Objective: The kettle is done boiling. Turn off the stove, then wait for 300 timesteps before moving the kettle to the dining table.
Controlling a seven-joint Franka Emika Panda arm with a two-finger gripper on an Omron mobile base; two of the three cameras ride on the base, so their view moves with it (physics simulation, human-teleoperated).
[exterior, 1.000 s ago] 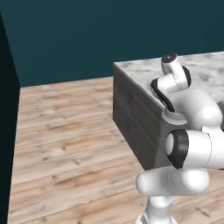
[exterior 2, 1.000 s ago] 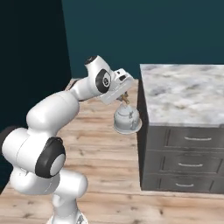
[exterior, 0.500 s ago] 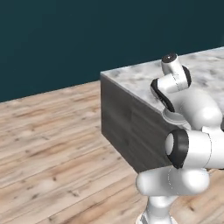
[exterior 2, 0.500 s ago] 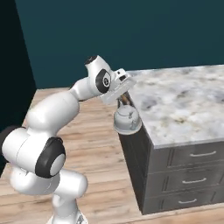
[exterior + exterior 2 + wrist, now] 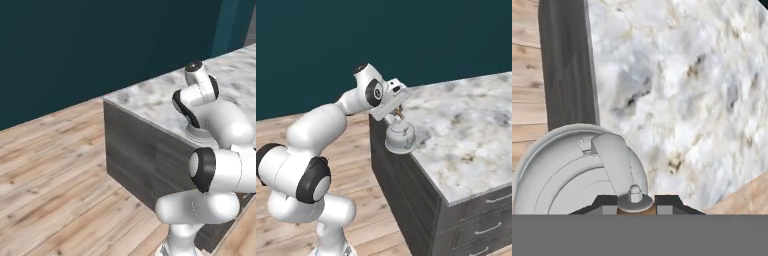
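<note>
Where the arm hides it, hand view shows kettle [image 5: 577, 170] lid.

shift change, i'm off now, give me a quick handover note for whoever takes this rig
Pincer: shut on the kettle, gripping its top handle.
Kettle: carried in the air, over the left edge of the marble top with grey drawers below.
Done: kettle picked up, base driving it along.
Left: confirm this is the dining table, then set the kettle down on marble and let go.
</note>
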